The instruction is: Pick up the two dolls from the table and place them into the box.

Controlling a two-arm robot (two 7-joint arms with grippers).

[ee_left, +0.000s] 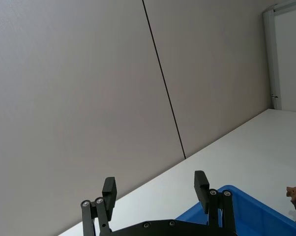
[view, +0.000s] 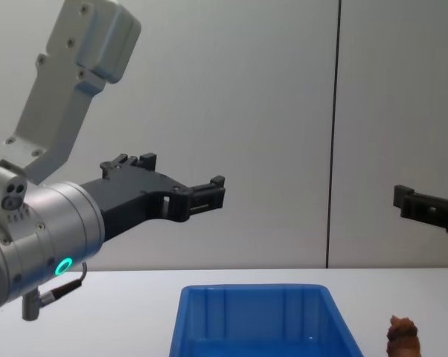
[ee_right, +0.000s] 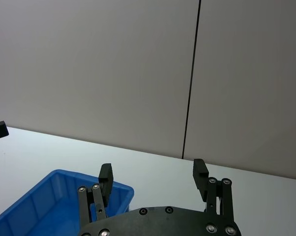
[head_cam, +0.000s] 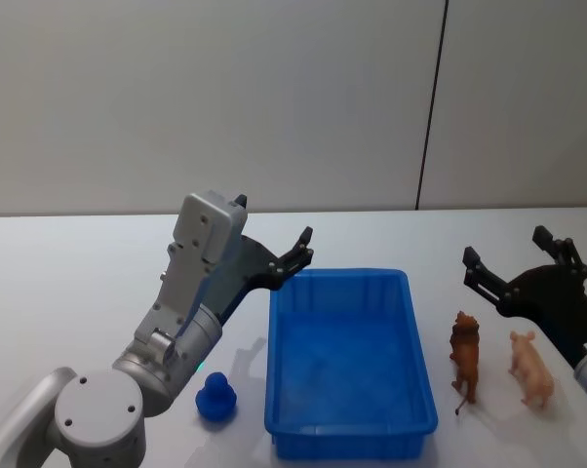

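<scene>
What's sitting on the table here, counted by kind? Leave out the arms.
Dolls: 2, the reddish-brown doll and the peach-pink doll
Bins: 1, the blue bin
Other toys: 1, the small blue toy
Total: 4

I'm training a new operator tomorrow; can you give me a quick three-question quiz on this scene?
1. Where do the reddish-brown doll and the pink doll stand relative to the box? A: inside it. B: on the table, to its right. C: to its left.
2. True or false: the left gripper and the right gripper are both open and empty.
3. Fill in: the small blue toy stands at the box's ____ side.
Key: 1 B; 2 true; 3 left.
</scene>
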